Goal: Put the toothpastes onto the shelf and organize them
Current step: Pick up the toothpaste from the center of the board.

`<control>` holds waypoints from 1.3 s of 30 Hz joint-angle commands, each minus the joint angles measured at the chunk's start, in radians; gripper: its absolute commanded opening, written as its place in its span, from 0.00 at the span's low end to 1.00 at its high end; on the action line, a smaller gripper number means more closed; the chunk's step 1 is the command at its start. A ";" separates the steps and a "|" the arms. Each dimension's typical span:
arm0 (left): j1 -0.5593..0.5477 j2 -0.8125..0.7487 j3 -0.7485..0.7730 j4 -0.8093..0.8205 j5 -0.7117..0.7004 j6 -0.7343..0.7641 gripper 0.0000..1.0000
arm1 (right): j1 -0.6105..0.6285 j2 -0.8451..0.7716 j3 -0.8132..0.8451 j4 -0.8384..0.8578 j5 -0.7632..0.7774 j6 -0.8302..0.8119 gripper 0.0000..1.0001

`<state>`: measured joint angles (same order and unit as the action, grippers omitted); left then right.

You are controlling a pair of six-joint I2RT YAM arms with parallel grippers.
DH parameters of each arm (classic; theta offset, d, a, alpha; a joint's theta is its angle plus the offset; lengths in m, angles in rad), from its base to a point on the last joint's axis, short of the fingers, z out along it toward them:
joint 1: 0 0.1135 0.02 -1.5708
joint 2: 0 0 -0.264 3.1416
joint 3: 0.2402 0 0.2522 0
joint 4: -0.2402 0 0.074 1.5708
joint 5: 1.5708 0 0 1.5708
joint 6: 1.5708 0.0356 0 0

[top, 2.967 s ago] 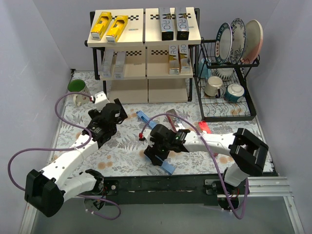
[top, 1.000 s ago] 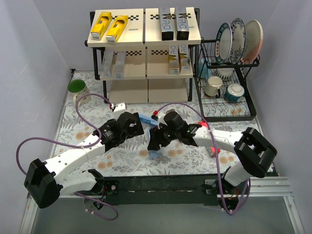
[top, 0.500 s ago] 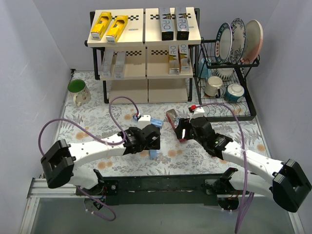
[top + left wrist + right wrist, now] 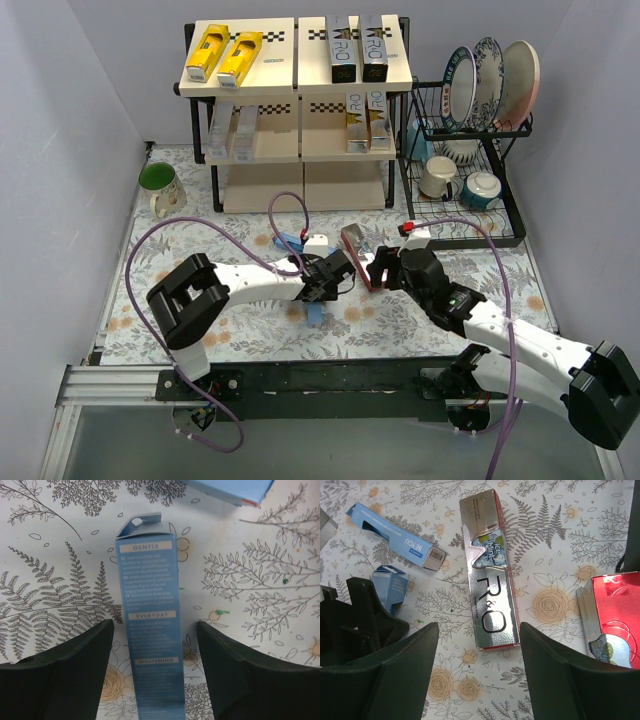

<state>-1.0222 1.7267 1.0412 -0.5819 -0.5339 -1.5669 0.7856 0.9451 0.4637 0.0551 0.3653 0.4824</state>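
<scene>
1. From overhead, both arms crowd the space in front of the shelf (image 4: 280, 78), half hiding the cartons there.
2. Only the left wrist view shows the left gripper (image 4: 154, 626) with fingers apart, straddling the blue toothpaste (image 4: 147, 580) without touching it.
3. The right wrist view shows the right gripper (image 4: 477, 627) spread above the silver toothpaste (image 4: 487, 570).

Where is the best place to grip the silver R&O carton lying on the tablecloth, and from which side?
Probably near mid-length, across the narrow width of the silver R&O carton, coming straight down from above. It lies flat, broad face up, and bare tablecloth shows beside both long edges, so the jaws should fit there.
</scene>
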 commanded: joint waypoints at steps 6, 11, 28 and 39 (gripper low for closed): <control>0.030 -0.031 0.017 -0.013 0.022 -0.080 0.43 | -0.003 -0.054 -0.046 0.092 -0.006 -0.016 0.73; 0.042 -0.117 -0.035 0.039 0.031 -0.139 0.29 | -0.003 -0.060 -0.074 0.158 -0.077 -0.028 0.73; 0.080 -0.541 -0.265 0.353 -0.046 -0.410 0.25 | 0.050 0.007 -0.120 0.554 -0.568 0.010 0.74; 0.080 -0.619 -0.343 0.488 -0.064 -0.424 0.25 | 0.148 0.095 -0.054 0.583 -0.502 0.042 0.77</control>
<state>-0.9447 1.1545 0.7128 -0.1711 -0.5560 -1.9705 0.9073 1.0073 0.3527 0.5793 -0.1623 0.5022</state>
